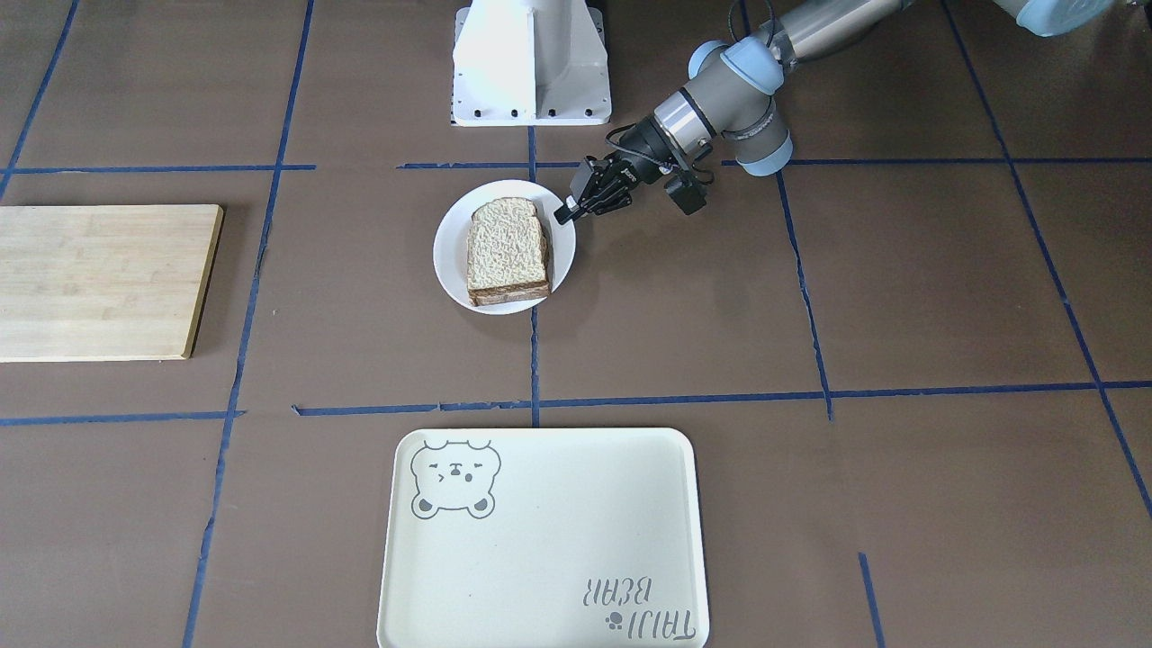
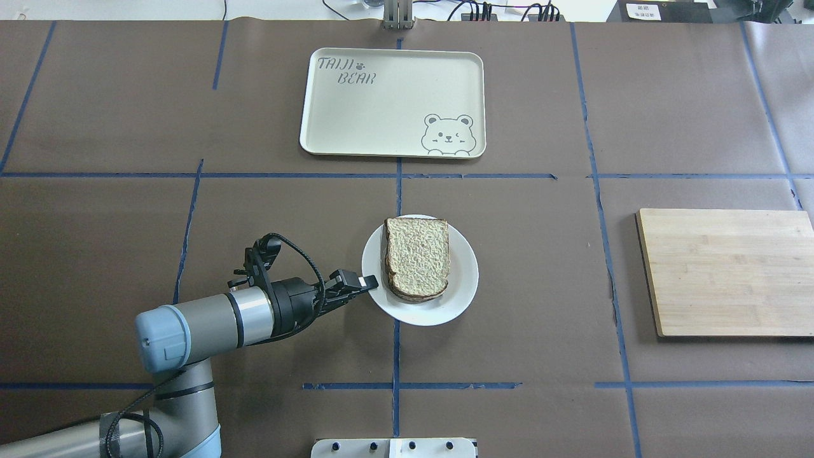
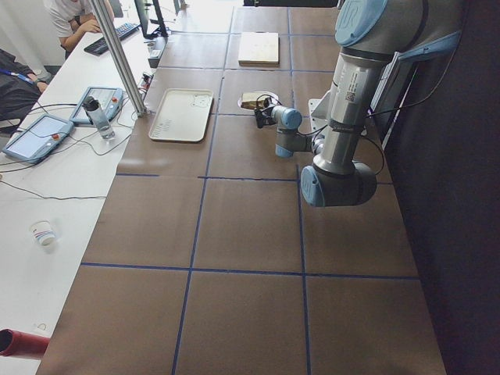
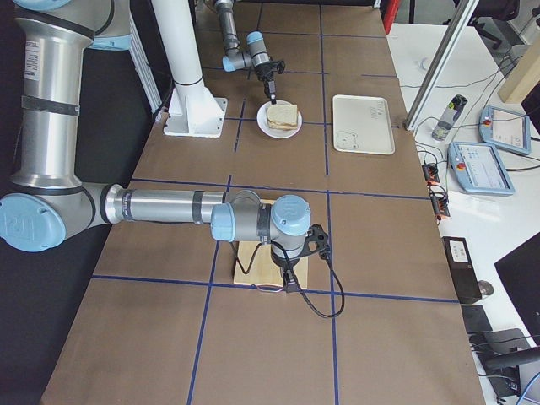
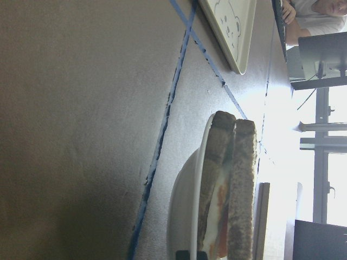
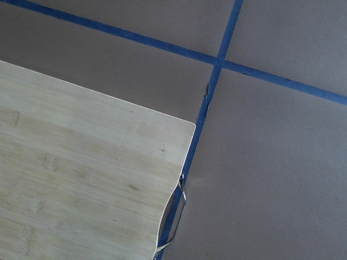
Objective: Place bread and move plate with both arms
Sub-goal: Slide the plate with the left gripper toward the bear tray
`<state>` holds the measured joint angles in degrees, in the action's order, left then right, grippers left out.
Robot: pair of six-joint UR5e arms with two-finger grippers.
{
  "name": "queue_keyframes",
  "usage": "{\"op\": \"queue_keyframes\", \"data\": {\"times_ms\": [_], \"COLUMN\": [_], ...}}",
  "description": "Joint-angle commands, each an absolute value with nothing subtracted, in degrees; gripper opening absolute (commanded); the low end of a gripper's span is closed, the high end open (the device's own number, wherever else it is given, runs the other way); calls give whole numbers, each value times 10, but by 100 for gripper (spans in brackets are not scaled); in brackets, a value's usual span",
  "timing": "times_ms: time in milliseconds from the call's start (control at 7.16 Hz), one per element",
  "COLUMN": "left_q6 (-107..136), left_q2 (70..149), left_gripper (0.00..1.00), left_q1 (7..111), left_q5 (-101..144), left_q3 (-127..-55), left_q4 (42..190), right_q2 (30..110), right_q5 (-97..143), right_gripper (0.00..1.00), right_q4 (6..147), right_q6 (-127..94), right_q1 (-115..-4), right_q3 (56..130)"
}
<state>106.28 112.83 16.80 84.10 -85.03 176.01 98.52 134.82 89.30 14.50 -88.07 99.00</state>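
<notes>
The plate [image 2: 464, 280], bearing the bread [image 2: 416, 254] at mid-surface, lies just right of the left gripper [image 2: 364, 282], whose jaws seem closed on its left rim (the right gripper [image 4: 289, 280], well apart over the cutting board [image 2: 725, 270], has jaws too small to judge), so the left arm is nearer.

The pale bamboo cutting board [image 1: 99, 279] runs off the front view's 9 o'clock edge, the cream bear-printed tray [image 1: 540, 540] off 6 o'clock. The left wrist view crops the small white plate [image 5: 181, 216] at 6 o'clock. The right black gripper [image 4: 291, 287] is too small to judge.
</notes>
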Motion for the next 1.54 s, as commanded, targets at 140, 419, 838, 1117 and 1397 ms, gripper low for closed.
{"op": "queue_keyframes", "data": {"times_ms": [140, 419, 838, 1117, 1397], "left_q6": [1133, 1178, 1215, 1216, 1216], "left_q2": [1129, 1159, 1270, 1337, 1381], "left_gripper": [0, 0, 0, 0, 0], "left_q1": [198, 258, 340, 359, 360], "left_q5": [800, 799, 826, 843, 844], "left_q3": [-849, -802, -647, -533, -456], "left_q4": [1789, 1787, 1785, 1785, 1785], "right_q2": [986, 987, 987, 986, 986], "right_q5": [1348, 1349, 1348, 1348, 1347], "right_gripper": [100, 100, 100, 100, 100], "right_q4": [893, 893, 893, 893, 893], "right_q6": [145, 145, 144, 141, 141], "right_q1": [-882, -881, -881, -881, -881], "right_q3": [991, 991, 991, 990, 987]}}
